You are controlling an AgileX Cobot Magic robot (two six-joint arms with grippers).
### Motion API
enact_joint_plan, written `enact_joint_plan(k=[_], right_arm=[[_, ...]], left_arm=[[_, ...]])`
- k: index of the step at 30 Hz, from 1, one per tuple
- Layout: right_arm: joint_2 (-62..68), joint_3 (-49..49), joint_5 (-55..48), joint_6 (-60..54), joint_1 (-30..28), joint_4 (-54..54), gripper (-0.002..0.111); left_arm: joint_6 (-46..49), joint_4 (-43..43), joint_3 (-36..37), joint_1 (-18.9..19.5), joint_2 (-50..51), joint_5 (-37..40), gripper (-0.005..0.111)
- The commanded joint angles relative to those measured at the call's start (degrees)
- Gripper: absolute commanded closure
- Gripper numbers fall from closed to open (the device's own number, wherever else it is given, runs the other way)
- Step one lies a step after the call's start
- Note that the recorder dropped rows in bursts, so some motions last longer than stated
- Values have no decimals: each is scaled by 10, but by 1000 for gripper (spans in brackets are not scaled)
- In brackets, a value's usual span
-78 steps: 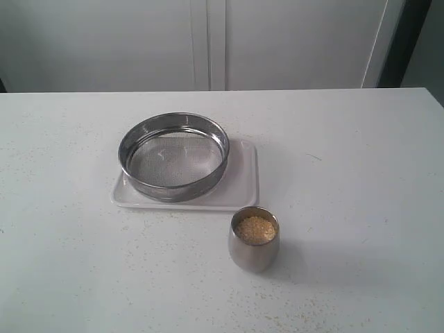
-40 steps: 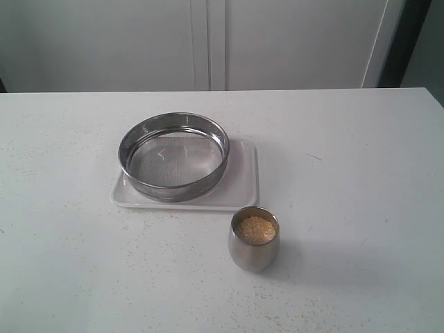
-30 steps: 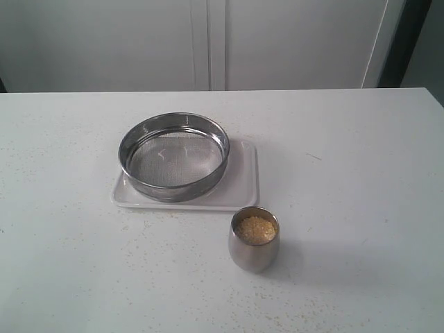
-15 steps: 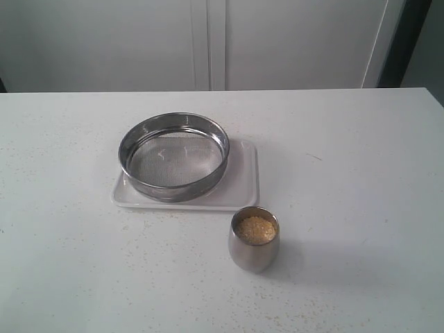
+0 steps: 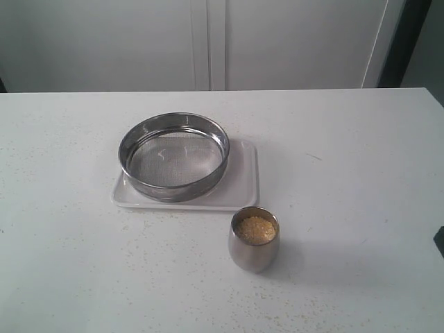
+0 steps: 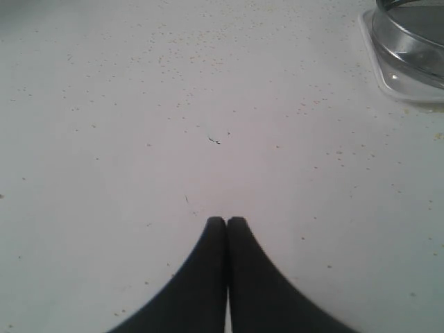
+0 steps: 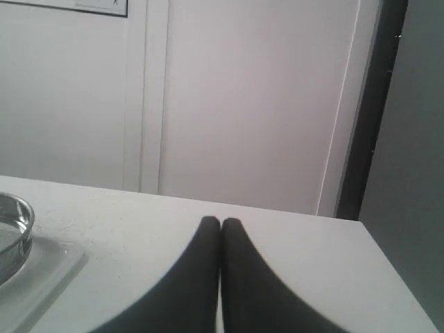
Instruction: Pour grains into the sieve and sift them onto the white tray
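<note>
While nothing in the exterior view is being handled, one sieve (image 5: 173, 158), one white tray (image 5: 244, 179) and one steel cup (image 5: 253, 254) stand on the pale, matte worktop (image 5: 361, 159). The sieve is a wide, shallow round ring of shiny metal with a fine wire-mesh floor. It sits on the left part of the flat, round-cornered tray, overhanging the back edge slightly and leaving a bare strip on the right. The small rounded cup stands upright near the tray's front right corner, apart from it, and the grains (image 5: 255, 229) lie inside as one golden-yellow, granular heap below its rim. A dark sliver (image 5: 440, 241) at the right edge may be part of an arm; it is too little to tell. Plain white cabinet doors (image 5: 208, 41) rise behind. From the left wrist view, one left gripper (image 6: 227, 220) shows as two smooth black tapered fingers pressed tip to tip, closed on nothing, above bare worktop dotted with many tiny specks (image 6: 173, 55). One corner of the tray (image 6: 380, 75) and an arc of the sieve's gleaming wall (image 6: 409, 41) show well away from it. From the right wrist view, the right gripper (image 7: 220, 220) likewise has its two black fingers closed together and empty, with the sieve's rim (image 7: 17, 229) and the tray's low edge (image 7: 52, 274) off to one side, not touching it.
</note>
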State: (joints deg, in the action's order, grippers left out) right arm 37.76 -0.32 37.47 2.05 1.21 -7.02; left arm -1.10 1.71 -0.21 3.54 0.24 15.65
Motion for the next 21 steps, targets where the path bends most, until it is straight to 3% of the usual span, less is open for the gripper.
enact_joint_plan(k=[1,15,21], right_arm=[[79,3,65,10,1,-44,108],[424,3,254,-34,1,-125,108],[499,-18,258,-35,1,-191,108]], left_arm=[[-1,-1,2,-3,-2,-2,107],[-1,-1,2,-3,-2,-2,107],[-1,-1,2,-3,-2,-2,107]])
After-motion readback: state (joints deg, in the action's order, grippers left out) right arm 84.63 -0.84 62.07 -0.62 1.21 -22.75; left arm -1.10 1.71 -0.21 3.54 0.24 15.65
